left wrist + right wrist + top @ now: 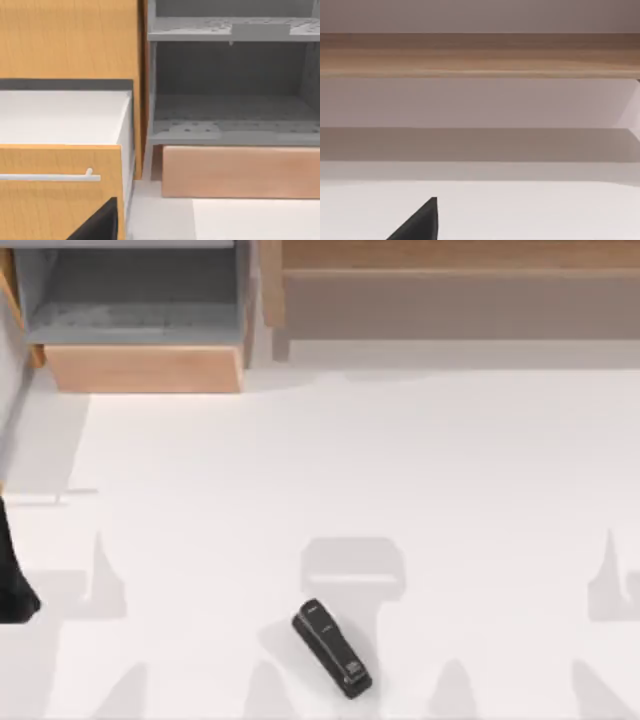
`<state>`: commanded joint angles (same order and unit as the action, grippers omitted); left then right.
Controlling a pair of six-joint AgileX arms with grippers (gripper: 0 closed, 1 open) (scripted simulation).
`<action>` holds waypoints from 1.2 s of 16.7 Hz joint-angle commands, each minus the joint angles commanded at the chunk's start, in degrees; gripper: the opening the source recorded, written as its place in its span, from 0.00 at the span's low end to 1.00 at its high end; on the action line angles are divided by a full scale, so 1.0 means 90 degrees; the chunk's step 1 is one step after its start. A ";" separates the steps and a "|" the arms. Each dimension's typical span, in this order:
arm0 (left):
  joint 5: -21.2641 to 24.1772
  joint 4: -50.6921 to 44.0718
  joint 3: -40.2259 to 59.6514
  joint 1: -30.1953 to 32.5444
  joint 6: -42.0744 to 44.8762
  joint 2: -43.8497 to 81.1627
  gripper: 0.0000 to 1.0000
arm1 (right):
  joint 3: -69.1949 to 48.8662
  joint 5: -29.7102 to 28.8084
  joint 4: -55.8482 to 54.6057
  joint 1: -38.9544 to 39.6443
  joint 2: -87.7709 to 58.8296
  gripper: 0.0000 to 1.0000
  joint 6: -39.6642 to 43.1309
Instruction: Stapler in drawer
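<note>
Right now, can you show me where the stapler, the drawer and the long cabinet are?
stapler [332,648], top view, middle of its black body.
drawer [145,368], top view, its light wood front panel.
long wooden cabinet [460,304], top view, its brown-grey panel.

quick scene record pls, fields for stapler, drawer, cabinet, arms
stapler: stapler lies flat on the table, near edge, angled, untouched
drawer: drawer at far left, pulled open, grey inside bare
cabinet: long wooden cabinet at far right
left arm: left arm at the table's left edge
task state: stapler not yet picked up, far from drawer
</note>
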<state>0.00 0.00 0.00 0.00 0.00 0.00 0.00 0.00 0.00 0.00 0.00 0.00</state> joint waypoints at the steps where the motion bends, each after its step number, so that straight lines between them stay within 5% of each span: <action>1: 0.0000 0.0000 0.0000 0.0000 0.0000 0.0000 1.00 | 0.0000 0.0000 0.0000 0.0000 0.0000 1.00 0.0000; 8: 0.0110 -0.0660 0.0911 0.0636 -0.1040 0.1199 1.00 | 0.0000 0.0000 0.0000 0.0000 0.0000 1.00 0.0000; 20: 0.0286 -0.3961 0.5426 0.3640 -0.6076 0.7461 1.00 | 0.0000 0.0000 0.0000 0.0000 0.0000 1.00 0.0000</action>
<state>2.57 -35.65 48.84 32.76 -54.68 67.15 0.00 0.00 0.00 0.00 0.00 0.00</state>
